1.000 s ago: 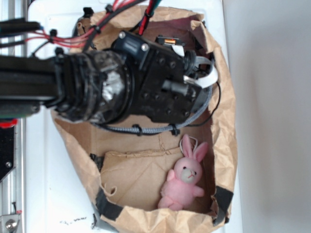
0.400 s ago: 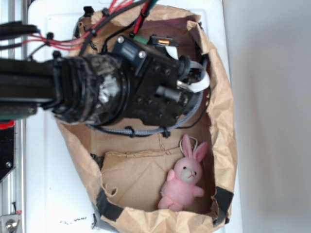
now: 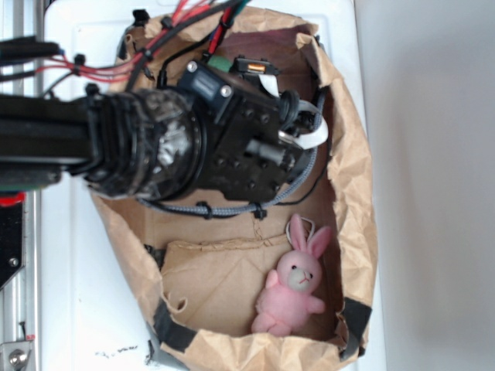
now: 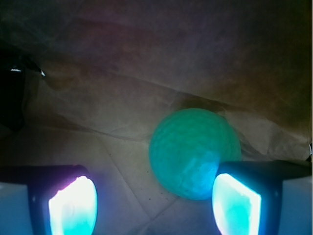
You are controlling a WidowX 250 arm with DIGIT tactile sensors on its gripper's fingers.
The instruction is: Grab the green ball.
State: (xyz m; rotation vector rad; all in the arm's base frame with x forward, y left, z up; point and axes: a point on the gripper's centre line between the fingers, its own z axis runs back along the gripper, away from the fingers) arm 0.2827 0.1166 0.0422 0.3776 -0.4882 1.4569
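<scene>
Clearly the end effector (image 4: 151, 203) stands wide open with nothing between its pads, both lit fingertips (image 4: 73, 205) showing at the bottom of the wrist view. The green ball (image 4: 194, 152) lies on the brown paper floor of the paper bag (image 3: 356, 185), close against the bag's creased back wall, and sits off-centre: it is just beside the right-hand pad, perhaps partly behind it, with a wide gap on the other side. From the exterior view the arm (image 3: 147, 147) hides most of the ball; the pink plush bunny (image 3: 292, 290) lies well apart at the bag's other end. A good grasp probably needs a sideways shift to centre the ball, then an advance before closing, without pushing it into the paper wall.
</scene>
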